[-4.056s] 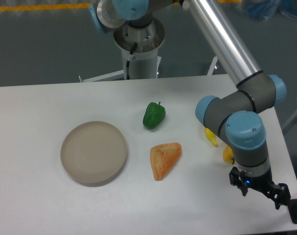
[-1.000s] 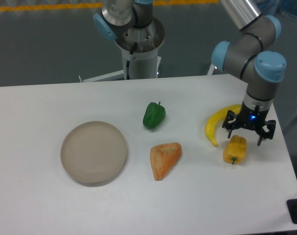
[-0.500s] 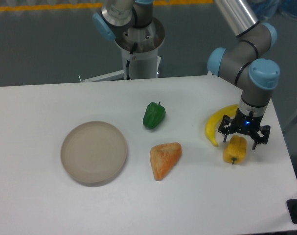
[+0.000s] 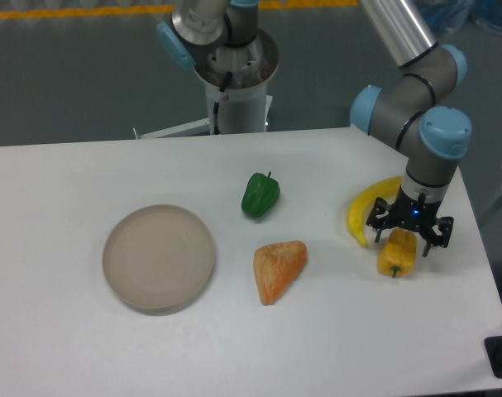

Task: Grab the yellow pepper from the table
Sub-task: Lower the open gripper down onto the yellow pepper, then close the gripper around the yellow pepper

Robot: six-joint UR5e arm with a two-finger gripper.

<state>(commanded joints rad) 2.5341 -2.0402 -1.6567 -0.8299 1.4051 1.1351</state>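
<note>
The yellow pepper lies on the white table near its right edge, its green stem pointing toward the front. My gripper hangs straight over the pepper's far end, open, with its dark fingers spread on either side of the pepper. The fingers do not close on it. The gripper hides the pepper's top part.
A curved yellow banana lies just left of the gripper. A green pepper sits at the table's middle, an orange wedge-shaped piece in front of it, a round beige plate at the left. The table's right edge is close.
The gripper has swung from the front right corner back over the yellow pepper and, over the last second, has come down lower around it. The objects have not moved.
</note>
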